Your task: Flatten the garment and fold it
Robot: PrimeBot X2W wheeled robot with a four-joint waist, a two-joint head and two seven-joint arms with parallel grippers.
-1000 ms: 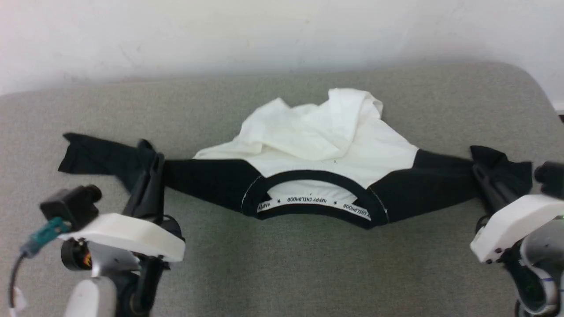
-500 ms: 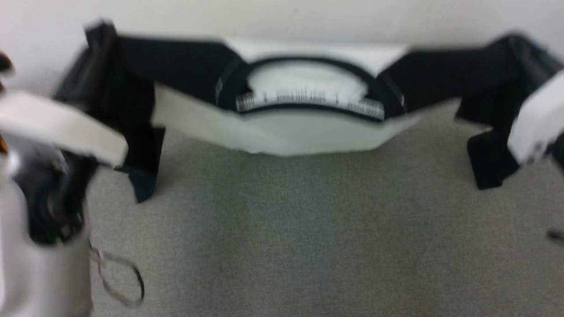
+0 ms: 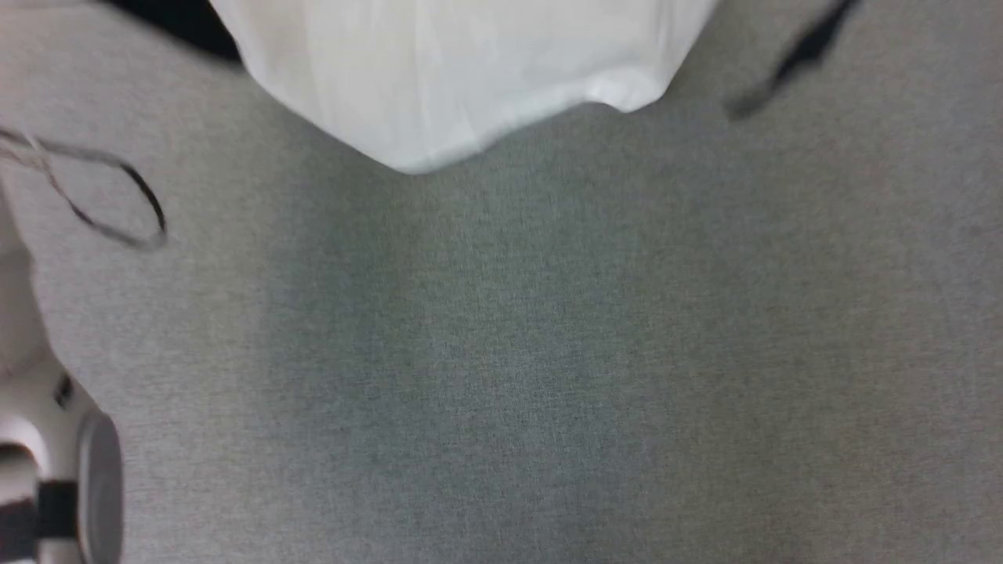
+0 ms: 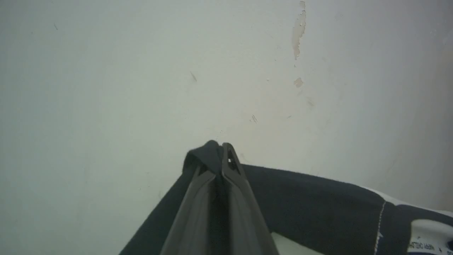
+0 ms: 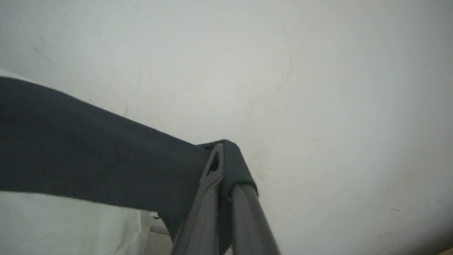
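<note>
The garment's white body hangs into the top of the head view, its hem clear above the grey surface. A black cable end dangles at the upper right. In the left wrist view my left gripper is shut on a black sleeve, which stretches rightward to the lettered neckband tape. My right gripper is shut on the other black sleeve, which runs left, with white cloth hanging below it.
The grey fabric surface spreads across the head view. A thin dark cable loop hangs at the left, above a pale arm part in the lower left corner. Behind both grippers stands a pale wall with chipped paint.
Both grippers have lifted the garment off the surface by its sleeves. It rose from a crumpled heap to hanging, and its neckband has passed out of the head view's top.
</note>
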